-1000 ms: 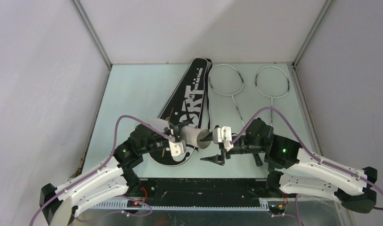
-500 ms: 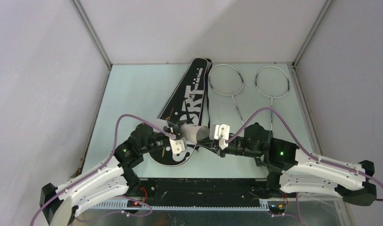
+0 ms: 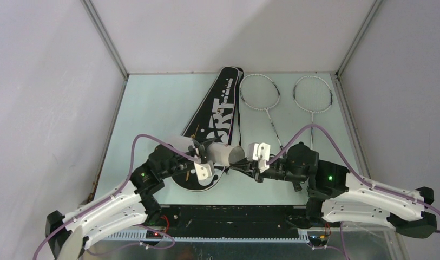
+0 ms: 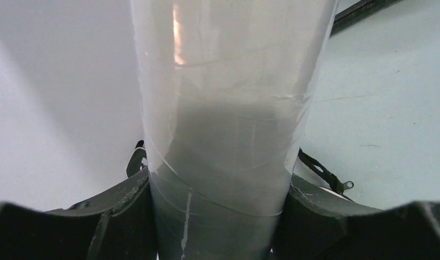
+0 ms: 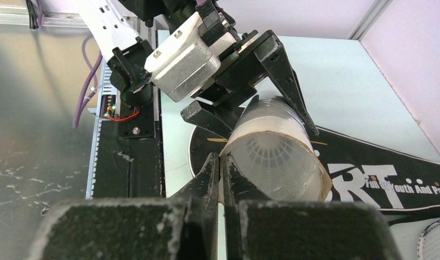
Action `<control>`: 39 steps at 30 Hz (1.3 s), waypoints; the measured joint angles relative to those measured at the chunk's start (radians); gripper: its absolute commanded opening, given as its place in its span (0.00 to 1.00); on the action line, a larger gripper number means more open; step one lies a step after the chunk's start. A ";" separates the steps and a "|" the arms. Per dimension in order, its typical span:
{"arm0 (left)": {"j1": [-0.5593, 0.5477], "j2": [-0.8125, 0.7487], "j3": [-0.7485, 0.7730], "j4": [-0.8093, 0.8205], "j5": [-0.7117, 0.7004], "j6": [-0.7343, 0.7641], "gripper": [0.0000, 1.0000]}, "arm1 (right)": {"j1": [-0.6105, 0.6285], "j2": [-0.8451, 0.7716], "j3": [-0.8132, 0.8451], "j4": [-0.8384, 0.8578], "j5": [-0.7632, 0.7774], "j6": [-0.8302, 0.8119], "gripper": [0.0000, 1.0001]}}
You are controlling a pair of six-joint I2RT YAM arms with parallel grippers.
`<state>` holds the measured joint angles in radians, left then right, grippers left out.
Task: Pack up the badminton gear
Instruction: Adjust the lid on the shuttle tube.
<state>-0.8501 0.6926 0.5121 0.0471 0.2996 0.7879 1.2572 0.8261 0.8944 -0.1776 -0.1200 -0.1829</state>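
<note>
My left gripper [image 3: 208,155] is shut on the long white tube [image 3: 224,153], which lies level above the black "SPORT" bag [image 3: 217,111]. In the left wrist view the tube [image 4: 228,108] fills the gap between both fingers. The tube's open mouth [image 5: 277,149] faces my right wrist camera, and a white shuttlecock [image 5: 269,157] sits inside it. My right gripper [image 5: 222,162] is shut, its tips against the near left rim of that mouth; whether they pinch the rim I cannot tell. Two silver rackets [image 3: 259,93] [image 3: 313,95] lie at the back right, their handles partly hidden behind the right arm.
Grey walls close in the table on three sides. A black rail [image 3: 228,216] and a metal sheet [image 5: 39,135] run along the near edge. The bag's strap [image 4: 321,169] trails on the table beside the tube. A racket head [image 5: 435,238] lies at the right of the bag.
My right gripper has gone from open to shut and moved up slightly at the tube's mouth. The left gripper still holds the tube, shifted only slightly.
</note>
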 measured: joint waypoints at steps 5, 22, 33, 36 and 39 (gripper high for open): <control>-0.007 0.000 0.000 0.001 0.024 0.014 0.49 | -0.009 -0.029 0.000 -0.038 -0.035 0.000 0.00; 0.009 -0.003 -0.009 -0.100 0.026 0.033 0.47 | -0.050 -0.136 -0.002 -0.108 -0.143 0.003 0.00; 0.010 -0.021 -0.009 -0.065 0.030 -0.012 0.49 | -0.032 -0.032 0.018 -0.119 -0.045 -0.047 0.00; 0.011 -0.021 -0.010 -0.067 0.032 -0.021 0.49 | 0.002 0.024 0.046 -0.132 0.003 -0.069 0.00; 0.015 -0.021 -0.018 -0.067 0.034 -0.029 0.49 | 0.020 0.044 0.068 -0.155 0.042 -0.082 0.00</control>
<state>-0.8352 0.6720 0.4942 -0.0200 0.3336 0.7586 1.2770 0.8700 0.9623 -0.3325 -0.0780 -0.2649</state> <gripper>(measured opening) 0.624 0.008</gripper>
